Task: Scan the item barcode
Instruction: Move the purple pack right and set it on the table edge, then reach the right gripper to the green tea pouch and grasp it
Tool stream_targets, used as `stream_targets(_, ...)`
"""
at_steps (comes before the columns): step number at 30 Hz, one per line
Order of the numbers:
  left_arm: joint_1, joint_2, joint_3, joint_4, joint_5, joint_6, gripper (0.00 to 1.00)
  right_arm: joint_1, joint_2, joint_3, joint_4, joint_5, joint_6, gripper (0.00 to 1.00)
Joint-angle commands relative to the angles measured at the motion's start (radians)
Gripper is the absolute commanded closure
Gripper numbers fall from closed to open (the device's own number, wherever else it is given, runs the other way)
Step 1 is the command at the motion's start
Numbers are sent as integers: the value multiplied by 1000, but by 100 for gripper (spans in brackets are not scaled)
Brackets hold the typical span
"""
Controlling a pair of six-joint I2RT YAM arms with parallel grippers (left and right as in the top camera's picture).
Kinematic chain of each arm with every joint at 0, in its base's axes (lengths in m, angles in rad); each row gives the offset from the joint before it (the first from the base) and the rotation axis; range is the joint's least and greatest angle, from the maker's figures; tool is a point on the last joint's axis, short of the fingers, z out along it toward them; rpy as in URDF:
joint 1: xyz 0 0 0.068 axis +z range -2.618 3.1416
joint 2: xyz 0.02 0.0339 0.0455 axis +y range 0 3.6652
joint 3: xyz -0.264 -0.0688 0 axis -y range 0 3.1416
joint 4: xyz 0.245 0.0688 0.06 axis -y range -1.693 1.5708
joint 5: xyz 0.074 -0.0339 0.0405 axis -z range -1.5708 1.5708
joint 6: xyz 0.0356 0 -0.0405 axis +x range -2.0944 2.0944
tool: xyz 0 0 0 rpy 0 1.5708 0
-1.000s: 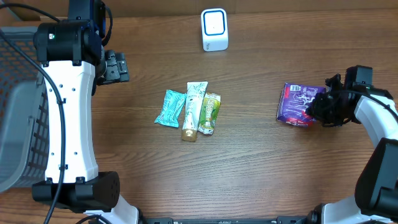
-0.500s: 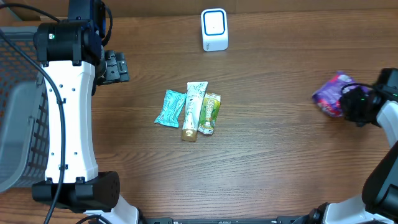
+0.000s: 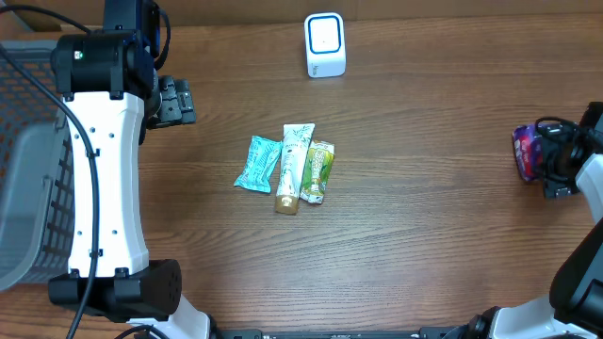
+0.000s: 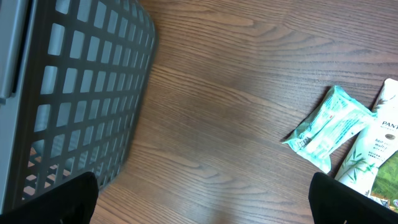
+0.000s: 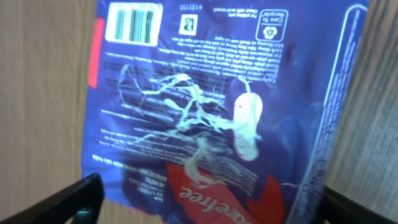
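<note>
Moved to the desk's (image 3: 424, 254) far right edge, the purple packet (image 3: 526, 153) lies between your right pincer's (image 5: 208, 193) wide-spread fingers; regrip it, then present its barcode (image 5: 134, 25) to the scanner (image 3: 325, 44).

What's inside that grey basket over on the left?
In the basket, only its own mesh walls and grey bottom show; no item is visible. The left arm covers its right edge, and the rest runs out of frame.
</note>
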Motion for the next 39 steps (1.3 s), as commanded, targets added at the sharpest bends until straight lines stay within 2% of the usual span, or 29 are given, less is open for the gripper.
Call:
stream_targets(1,0,-15,15,2,-6,11,0,6,-53,69,-77,-68,-220,0)
stream_targets(5,0,-15,15,2,-6,11,0,35,-143,168,-188,-213,-391,0)
stream_targets(9,0,-15,15,2,-6,11,0,134,-219,233,-269,-389,-509,0)
stream_targets(12,0,-15,15,2,-6,11,0,220,-219,232,-266,-501,-534,0)
stream_targets(15,0,-15,15,2,-6,11,0,338,-195,231,-274,-512,-552,0)
stream_targets(22,0,-15,15,3,-6,11,0,620,-70,231,-252,-502,-551,0)
stream_targets(27,0,-15,15,3,-6,11,0,792,55,231,-225,-487,-545,8)
stream_targets(32,0,-15,15,3,-6,11,1,928,147,231,-223,-386,-450,12)
stream_targets(39,0,-15,15,3,-6,11,0,1044,167,231,-204,-257,-309,20)
